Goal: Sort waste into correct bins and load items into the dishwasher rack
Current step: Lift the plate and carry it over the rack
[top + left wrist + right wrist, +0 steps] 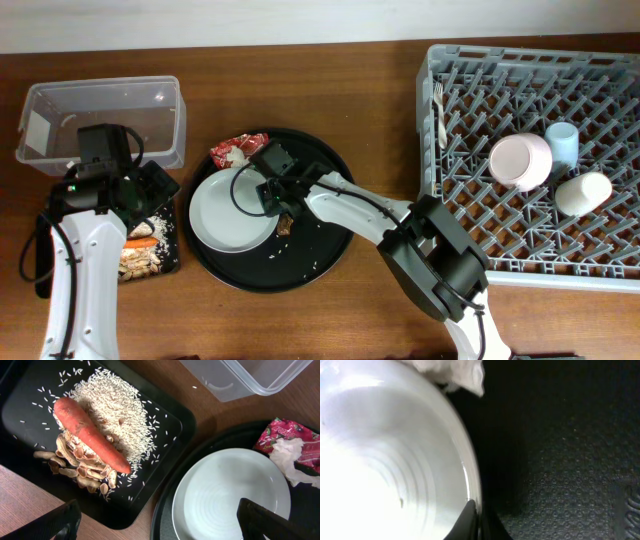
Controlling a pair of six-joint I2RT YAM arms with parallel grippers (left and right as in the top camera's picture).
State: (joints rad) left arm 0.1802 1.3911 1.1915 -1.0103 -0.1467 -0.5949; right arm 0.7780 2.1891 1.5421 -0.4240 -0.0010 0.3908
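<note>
The pale grey plate point(228, 212) lies on the round black tray point(320, 262). My right gripper point(272, 192) is shut on the plate's right rim, one finger on each side of the rim point(475, 519). The plate point(385, 470) fills the left of the right wrist view. The red-and-white wrapper with tissue point(236, 150) lies at the tray's back edge, beside the plate point(292, 450). My left gripper point(160, 527) is open and empty, above the gap between the flat black tray point(170, 435) and the plate point(230, 495). That tray holds the carrot point(87, 432), rice point(117, 407) and beige scraps point(80, 462).
The clear tub point(100, 120) stands at the back left. The dishwasher rack point(500, 235) on the right holds the bowl point(520, 160), blue cup point(562, 142), white cup point(583, 192) and fork point(438, 110). A small brown lump point(285, 223) and loose rice lie on the round tray.
</note>
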